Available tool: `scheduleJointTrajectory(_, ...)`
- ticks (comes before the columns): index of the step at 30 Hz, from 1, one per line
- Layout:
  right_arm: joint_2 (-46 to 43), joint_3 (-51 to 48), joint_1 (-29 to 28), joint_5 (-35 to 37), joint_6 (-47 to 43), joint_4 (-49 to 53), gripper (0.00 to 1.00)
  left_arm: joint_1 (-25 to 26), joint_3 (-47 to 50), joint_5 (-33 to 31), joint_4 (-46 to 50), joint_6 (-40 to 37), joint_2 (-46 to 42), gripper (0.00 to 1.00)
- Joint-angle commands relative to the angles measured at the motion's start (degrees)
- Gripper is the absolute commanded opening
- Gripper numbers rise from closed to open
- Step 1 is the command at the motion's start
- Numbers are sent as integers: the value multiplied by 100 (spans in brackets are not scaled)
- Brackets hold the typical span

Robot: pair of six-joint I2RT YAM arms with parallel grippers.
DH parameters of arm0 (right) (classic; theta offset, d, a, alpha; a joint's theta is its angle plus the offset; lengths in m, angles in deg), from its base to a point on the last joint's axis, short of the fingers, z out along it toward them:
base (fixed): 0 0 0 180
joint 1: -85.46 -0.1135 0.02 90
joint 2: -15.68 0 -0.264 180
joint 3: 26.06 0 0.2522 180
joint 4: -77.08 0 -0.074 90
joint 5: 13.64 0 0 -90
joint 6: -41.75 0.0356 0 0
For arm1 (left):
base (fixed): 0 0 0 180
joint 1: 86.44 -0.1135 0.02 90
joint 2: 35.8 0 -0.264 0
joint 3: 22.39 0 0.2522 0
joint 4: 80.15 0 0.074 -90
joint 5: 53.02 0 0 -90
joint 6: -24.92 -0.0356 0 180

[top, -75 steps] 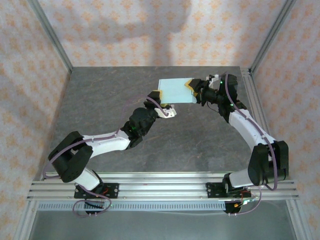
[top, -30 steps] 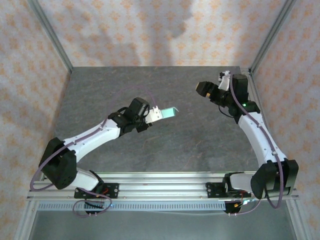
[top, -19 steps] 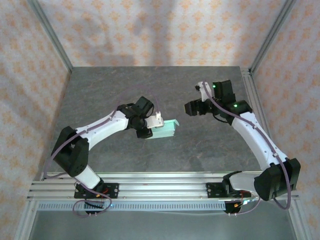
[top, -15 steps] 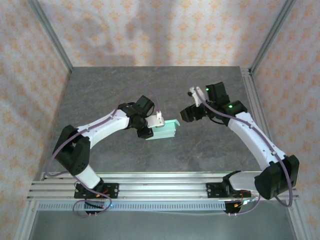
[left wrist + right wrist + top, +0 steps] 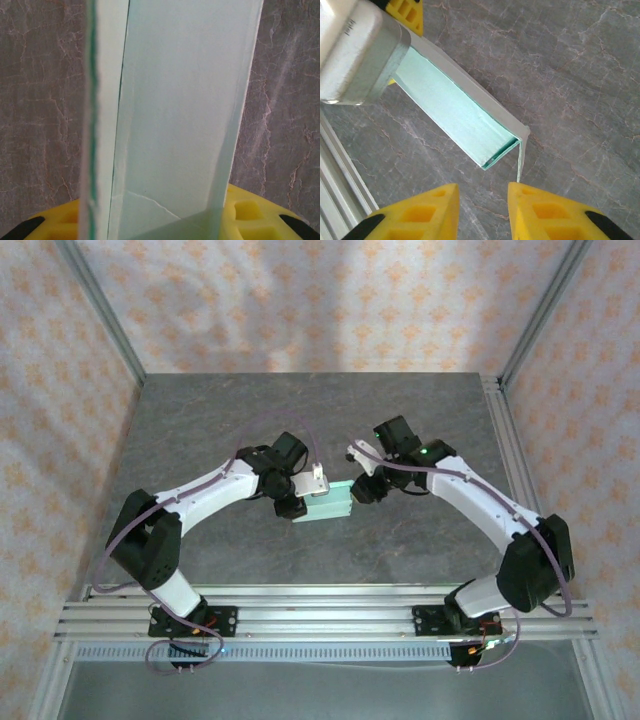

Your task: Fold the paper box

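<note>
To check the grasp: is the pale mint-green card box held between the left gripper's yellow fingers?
Yes, the card box runs out from between the left gripper's yellow fingers.

mint-green paper box (image 5: 330, 504), grey veined table (image 5: 230, 410)

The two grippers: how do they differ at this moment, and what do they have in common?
The left gripper is clamped on the paper box, while the right gripper holds nothing. The left gripper's jaws are shut on the card; the right gripper's stand apart with a small gap, just short of the box's open end. Both are yellow-tipped and meet at the same box.
</note>
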Motion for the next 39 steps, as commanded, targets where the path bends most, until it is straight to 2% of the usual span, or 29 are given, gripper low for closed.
scheduleJointTrajectory(1, 164, 147, -42, 133, -101, -88, 28, -66, 124, 11, 62, -17, 90, 30)
scheduleJointTrajectory(5, 305, 160, -43, 246, -16, -272, 20, -63, 128, 32, 58, -30, 121, 30)
scheduleJointTrajectory(15, 411, 257, -47, 233, 115, -284, 8, -61, 84, -17, 56, -1, 170, 30)
scheduleJointTrajectory(20, 449, 255, -45, 386, 315, -382, 17, -59, 92, -7, 56, -1, 169, 30)
scheduleJointTrajectory(27, 510, 287, -53, 337, 408, -426, 11, -56, 84, -6, 73, -21, 186, 30)
scheduleJointTrajectory(30, 491, 277, -50, 478, 355, -340, 21, -60, 84, -14, 87, -34, 198, 30)
scheduleJointTrajectory(36, 270, 211, -33, 866, 317, -288, 27, -60, 93, -8, 102, -18, 198, 30)
scheduleJointTrajectory(39, 206, 197, 42, 792, 312, -271, 31, -56, 85, 6, 100, -31, 220, 30)
